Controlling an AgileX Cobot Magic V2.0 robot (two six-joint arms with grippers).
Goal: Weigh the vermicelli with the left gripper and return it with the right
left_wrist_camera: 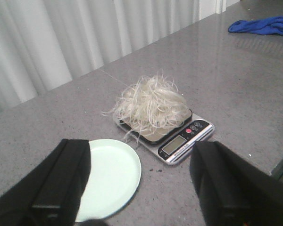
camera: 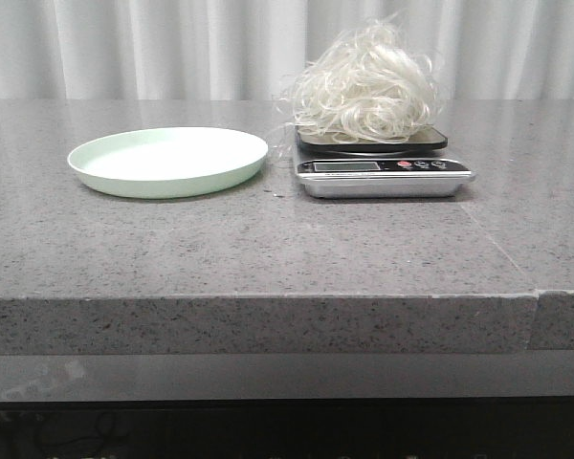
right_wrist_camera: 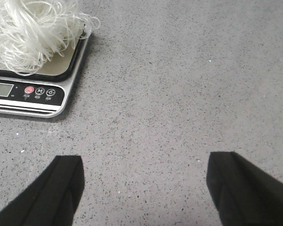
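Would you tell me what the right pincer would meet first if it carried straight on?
Probably only the bare grey countertop: the open right pincer points past the scale, which sits off to one side.

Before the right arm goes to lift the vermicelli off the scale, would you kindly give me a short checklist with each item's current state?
1. Vermicelli sits on the scale: ok.
2. Plate bare, ready to receive: ok.
3. Right gripper open, nothing between its fingers: ok.
4. Left gripper open, clear of the scale: ok.
5. Loose strands hang over the platform edge toward the plate: not ok, they may trail.
6. Scale reading: cannot tell, the display is too small to read.
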